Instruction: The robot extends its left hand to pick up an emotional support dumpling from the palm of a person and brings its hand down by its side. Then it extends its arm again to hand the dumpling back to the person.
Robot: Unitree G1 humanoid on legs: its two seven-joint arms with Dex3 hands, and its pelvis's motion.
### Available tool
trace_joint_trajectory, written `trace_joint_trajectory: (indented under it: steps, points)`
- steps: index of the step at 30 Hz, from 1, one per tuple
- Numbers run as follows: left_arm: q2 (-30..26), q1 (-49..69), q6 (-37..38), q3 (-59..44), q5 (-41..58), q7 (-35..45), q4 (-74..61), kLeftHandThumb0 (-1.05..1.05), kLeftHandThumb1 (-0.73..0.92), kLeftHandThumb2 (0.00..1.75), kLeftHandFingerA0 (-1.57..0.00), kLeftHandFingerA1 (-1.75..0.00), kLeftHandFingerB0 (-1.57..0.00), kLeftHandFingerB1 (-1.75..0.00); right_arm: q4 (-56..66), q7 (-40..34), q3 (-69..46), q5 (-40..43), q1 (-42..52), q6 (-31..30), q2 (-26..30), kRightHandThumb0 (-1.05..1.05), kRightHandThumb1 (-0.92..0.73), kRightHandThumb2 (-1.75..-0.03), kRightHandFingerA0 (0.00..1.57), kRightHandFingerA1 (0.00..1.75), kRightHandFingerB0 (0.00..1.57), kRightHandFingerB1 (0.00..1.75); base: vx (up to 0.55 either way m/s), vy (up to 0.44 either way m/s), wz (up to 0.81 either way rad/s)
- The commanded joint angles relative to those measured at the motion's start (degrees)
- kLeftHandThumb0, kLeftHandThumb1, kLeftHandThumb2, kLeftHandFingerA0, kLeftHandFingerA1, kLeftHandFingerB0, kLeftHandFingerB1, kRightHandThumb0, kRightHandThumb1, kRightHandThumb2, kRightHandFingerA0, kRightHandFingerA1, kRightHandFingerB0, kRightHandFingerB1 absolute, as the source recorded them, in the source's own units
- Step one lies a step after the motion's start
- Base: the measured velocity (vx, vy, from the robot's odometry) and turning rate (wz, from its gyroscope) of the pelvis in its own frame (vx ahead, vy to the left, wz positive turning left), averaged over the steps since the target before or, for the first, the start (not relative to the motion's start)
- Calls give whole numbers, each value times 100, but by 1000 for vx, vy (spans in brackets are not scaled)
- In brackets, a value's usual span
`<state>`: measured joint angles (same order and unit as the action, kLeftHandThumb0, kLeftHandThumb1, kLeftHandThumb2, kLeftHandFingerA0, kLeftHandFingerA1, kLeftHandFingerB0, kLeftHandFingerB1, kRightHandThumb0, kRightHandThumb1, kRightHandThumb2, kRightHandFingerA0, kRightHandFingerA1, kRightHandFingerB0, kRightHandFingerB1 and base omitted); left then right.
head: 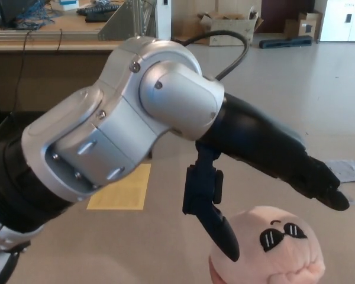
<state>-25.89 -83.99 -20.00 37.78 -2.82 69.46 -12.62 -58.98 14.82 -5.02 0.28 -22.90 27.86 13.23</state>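
A pink plush dumpling (272, 248) with a black sunglasses face sits at the bottom edge of the head view; whatever holds it up is out of frame. My left hand (260, 151) reaches over it from the upper left on a silver and black arm. The thumb (216, 219) hangs down against the dumpling's left side. The two fingers (319, 184) stretch out above its upper right and stand apart from it. The hand is open and holds nothing. My right hand does not show.
A yellow sheet (121, 189) lies on the floor under my arm. A grey flat piece (346, 170) lies on the floor at the right. A wooden desk (47, 35) stands at the back left, with cardboard boxes (231, 23) behind.
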Motion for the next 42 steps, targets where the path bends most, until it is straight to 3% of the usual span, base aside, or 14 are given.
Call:
trace_joint_trajectory:
  steps: [1, 6, 9, 10, 11, 15, 16, 28, 31, 34, 35, 40, 41, 42]
  points:
    - [48, 118, 96, 87, -403, 61, -73, -75, 41, 89, 0, 0, 0, 0, -85, -145, 11, -94, -127, 75, 114, -55, -77, -63, 62, 50, 62, 41, 0, 0, 0]
    - [101, 225, 154, 158, -584, 80, -99, -75, 41, 89, 0, 0, 0, 0, -31, -301, 118, -279, -90, 179, 156, -55, -79, -64, 63, 50, 60, 40, 0, 0, 0]
    - [127, 277, 109, 205, -664, 112, -108, -75, 41, 89, 0, 0, 0, 0, -3, -108, -11, -33, -85, 87, 78, -57, -78, -64, 44, 43, 35, 32, 0, 0, 0]
    - [119, 314, 153, 232, -741, 84, -133, -75, 41, 89, 0, 0, 0, -1, 34, 31, -113, 147, -94, -77, 24, -61, -61, -92, 30, 51, 19, 44, 0, 0, 0]
    - [122, 342, 172, 248, -775, 76, -149, -75, 41, 89, 0, 0, 0, -2, 67, -108, -33, -13, -83, -102, 65, -59, -79, -64, 29, 39, 14, 25, 0, 0, 0]
    - [156, 432, 254, 284, -845, 98, -141, -76, 41, 89, 0, 0, 0, 0, 161, -239, 81, -200, -108, -449, 156, -57, -76, -64, 30, 40, 14, 27, 0, 0, 0]
    - [164, 480, 306, 292, -873, 75, -142, -75, 40, 89, 0, -1, 0, 0, 221, -351, 112, -262, -107, -566, 165, -61, -59, -87, 26, 51, 9, 40, 0, 0, 0]
    - [103, 868, 324, 386, -1109, 174, -145, -74, 39, 88, 0, -5, 0, -3, 536, -486, 193, -322, 7, -858, 122, -70, -60, -92, 19, 47, 5, 36, 0, 0, 0]
    - [127, 919, 323, 414, -1170, 204, -112, -71, 39, 88, -5, -22, 0, -5, 542, -537, 161, -308, 6, -745, 106, -63, -76, -63, 41, 40, 25, 29, 0, 0, 0]
    - [163, 964, 359, 428, -1234, 214, -65, -71, 39, 88, -5, -22, 0, -5, 519, -601, 148, -322, -6, -622, 111, -63, -76, -63, 41, 40, 25, 29, 0, 0, 0]
    - [169, 1022, 385, 420, -1230, 189, -71, -76, 36, 84, -9, -44, 0, -5, 510, -581, 101, -249, -23, -650, 74, -58, -76, -63, 50, 42, 27, 30, 0, 0, 0]
    - [210, 1169, 411, 383, -1260, 157, -103, -96, 46, 65, -20, -40, 0, -15, 349, -214, -140, 74, -140, -612, -36, -60, -80, -64, 44, 40, 27, 30, 0, 0, 0]
    - [339, 1645, 645, 80, -1031, -318, -144, -62, 39, 73, -72, -90, -19, -39, 285, -322, -61, -100, -113, -405, 7, -63, -67, -92, 30, 48, 19, 42, 0, 0, 0]
    - [407, 1861, 752, -64, -947, -511, -161, -62, 39, 73, -72, -90, -19, -39, 251, -367, -27, -174, -104, -312, 25, -63, -67, -92, 30, 48, 19, 42, 0, 0, 0]
